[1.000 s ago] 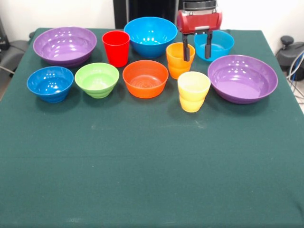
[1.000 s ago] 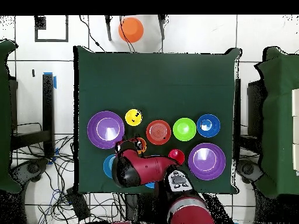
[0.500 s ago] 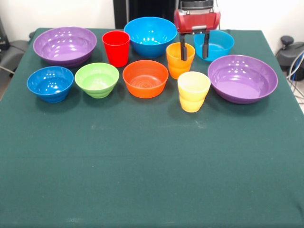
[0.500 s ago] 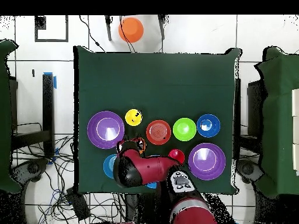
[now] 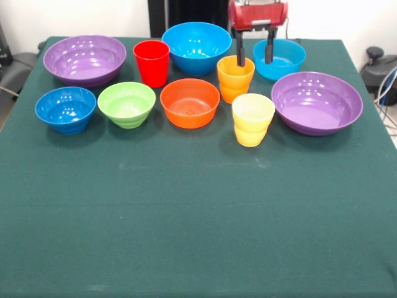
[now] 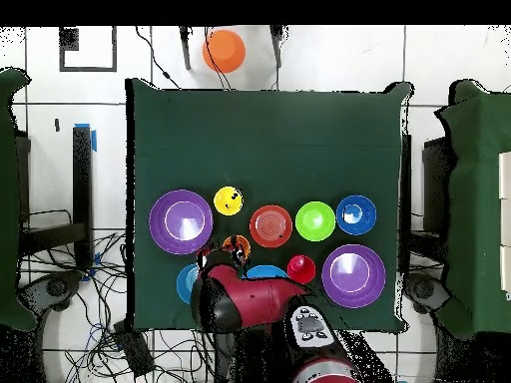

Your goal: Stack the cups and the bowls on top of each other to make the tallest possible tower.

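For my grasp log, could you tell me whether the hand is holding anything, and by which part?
Nothing is held. The hand hangs open above the orange cup and cyan bowl, with nothing between its fingers.
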`<state>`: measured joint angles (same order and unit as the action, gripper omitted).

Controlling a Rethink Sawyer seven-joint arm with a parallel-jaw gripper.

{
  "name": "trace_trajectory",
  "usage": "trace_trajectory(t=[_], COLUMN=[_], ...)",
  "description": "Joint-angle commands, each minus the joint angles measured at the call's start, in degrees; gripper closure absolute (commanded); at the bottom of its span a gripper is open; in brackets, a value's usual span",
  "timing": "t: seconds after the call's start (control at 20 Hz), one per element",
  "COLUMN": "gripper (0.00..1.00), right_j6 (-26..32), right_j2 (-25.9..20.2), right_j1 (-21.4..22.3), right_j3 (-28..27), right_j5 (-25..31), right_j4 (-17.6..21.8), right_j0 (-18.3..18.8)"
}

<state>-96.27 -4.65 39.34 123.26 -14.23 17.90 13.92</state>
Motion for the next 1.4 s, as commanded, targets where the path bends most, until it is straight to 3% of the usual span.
trace_trajectory(t=[0.05, 0.5, 1.0, 1.4], gripper=[0.0, 0.0, 0.0, 0.0], right_j6=[-11.05, -11.0, -10.84, -10.07], right_j2=[-0.79, -0.24, 1.12, -0.07], right_j1=[-0.14, -0.66, -4.89, -4.16], right_j3=[4.23, 5.17, 4.05, 3.6], right_j5=[-1.17, -3.2, -9.74, -7.43], right_j4=[0.28, 0.73, 1.06, 0.61], right_j0=[-1.27, -1.51, -1.96, -0.87])
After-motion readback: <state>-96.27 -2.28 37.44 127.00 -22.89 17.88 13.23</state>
